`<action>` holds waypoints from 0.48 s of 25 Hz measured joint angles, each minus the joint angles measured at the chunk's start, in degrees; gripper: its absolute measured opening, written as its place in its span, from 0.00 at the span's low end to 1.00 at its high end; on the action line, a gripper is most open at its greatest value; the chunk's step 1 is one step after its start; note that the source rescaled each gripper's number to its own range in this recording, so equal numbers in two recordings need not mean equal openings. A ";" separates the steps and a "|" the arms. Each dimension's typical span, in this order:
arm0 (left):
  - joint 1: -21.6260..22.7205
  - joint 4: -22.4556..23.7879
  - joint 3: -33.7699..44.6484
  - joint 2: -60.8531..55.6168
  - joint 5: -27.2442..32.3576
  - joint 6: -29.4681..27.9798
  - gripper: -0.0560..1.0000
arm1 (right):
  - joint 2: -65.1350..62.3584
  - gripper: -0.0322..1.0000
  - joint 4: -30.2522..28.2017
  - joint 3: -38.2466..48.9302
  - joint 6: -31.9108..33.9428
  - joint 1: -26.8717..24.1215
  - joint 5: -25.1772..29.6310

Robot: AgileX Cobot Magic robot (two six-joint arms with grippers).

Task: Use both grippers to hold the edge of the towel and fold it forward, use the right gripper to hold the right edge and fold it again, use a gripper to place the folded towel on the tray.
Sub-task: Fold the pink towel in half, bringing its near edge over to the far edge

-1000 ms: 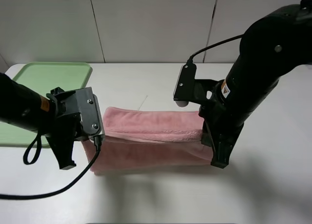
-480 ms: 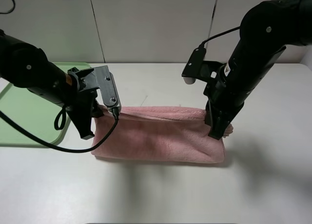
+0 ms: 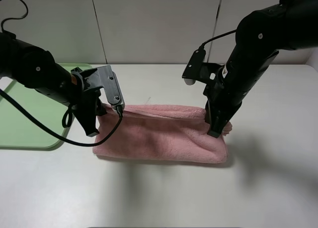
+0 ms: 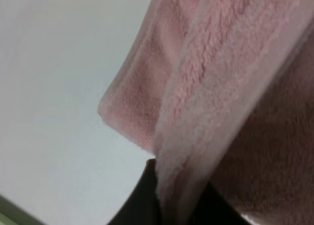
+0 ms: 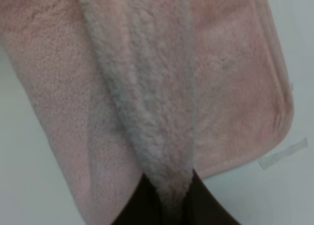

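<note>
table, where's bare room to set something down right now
Widest free patch: the table in front of the towel, to the near edge. Also bare right of the right gripper, and behind the towel between the arms. Crowded at left: tray and left gripper.

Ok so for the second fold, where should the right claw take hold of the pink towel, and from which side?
Pinch the right short end of the towel, both layers at the hem, coming down from above on the right. It lies as a long doubled band running left to right, so that end probably lifts over cleanly.
</note>
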 joint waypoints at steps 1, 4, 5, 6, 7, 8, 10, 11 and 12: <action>0.19 0.00 0.00 0.00 -0.17 0.05 0.05 | 0.00 0.03 0.00 0.00 0.00 0.00 -0.18; 0.46 0.00 0.00 0.00 -0.26 0.05 0.06 | 0.00 0.03 -0.13 0.00 -0.05 0.00 -1.33; 0.46 0.00 0.00 0.00 -0.26 0.05 0.08 | 0.00 0.03 -0.42 0.00 -0.05 0.00 -1.92; 0.46 0.00 0.00 0.00 -0.26 0.05 0.11 | 0.00 0.06 -0.62 0.00 0.11 0.00 -2.18; 0.46 0.00 0.00 0.00 -0.26 0.05 0.18 | 0.00 0.14 -0.74 0.00 0.20 0.00 -2.41; 0.46 0.06 0.00 0.00 -0.26 0.05 0.26 | 0.00 0.30 -0.96 0.00 0.37 0.00 -2.74; 0.93 0.15 0.00 0.00 -0.40 0.00 0.53 | 0.00 0.70 -1.53 0.00 2.04 0.00 -3.91; 1.14 0.19 0.00 0.00 -1.01 -0.07 0.66 | 0.00 0.82 -2.26 0.00 3.56 0.00 -4.93; 1.33 0.19 0.00 0.00 -1.73 -0.42 0.79 | 0.00 0.90 -3.48 0.00 5.14 0.00 -5.92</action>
